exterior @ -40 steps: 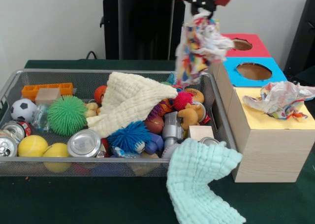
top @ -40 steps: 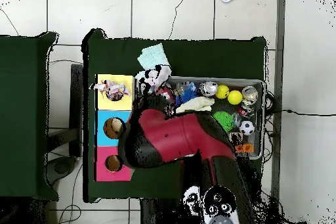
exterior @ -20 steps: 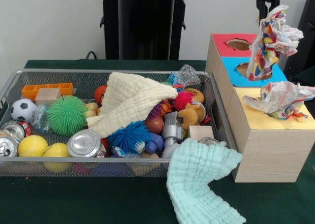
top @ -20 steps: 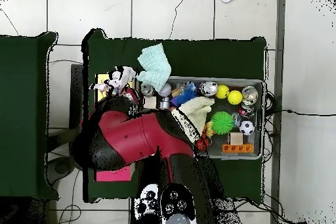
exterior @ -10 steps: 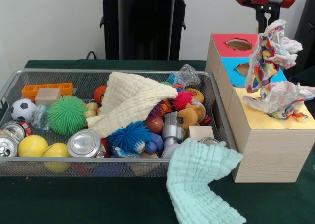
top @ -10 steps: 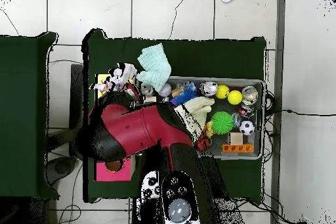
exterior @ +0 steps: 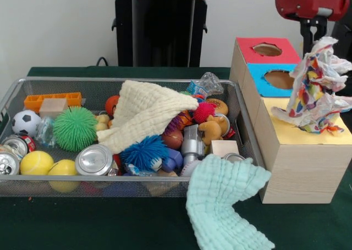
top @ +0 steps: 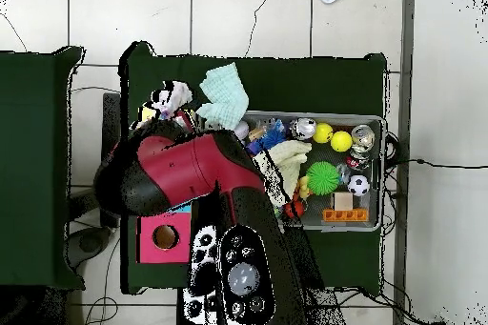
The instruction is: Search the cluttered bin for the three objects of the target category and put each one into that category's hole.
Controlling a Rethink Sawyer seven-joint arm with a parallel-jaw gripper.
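Above the yellow-topped section [exterior: 291,134] of the wooden box, the claw [exterior: 314,34] grips a crumpled multicoloured cloth [exterior: 318,77], which hangs down touching a second crumpled cloth [exterior: 308,114] already lying over that section's top. The blue hole [exterior: 279,79] and red hole [exterior: 267,49] sit behind. In the wire bin [exterior: 66,187], a cream cloth [exterior: 144,111] drapes over the clutter; a mint cloth [exterior: 224,200] spills over the bin's front corner onto the worktop [exterior: 99,222].

Red arm [top: 186,173] reaches over table's box end, wrist down, fingers hidden.
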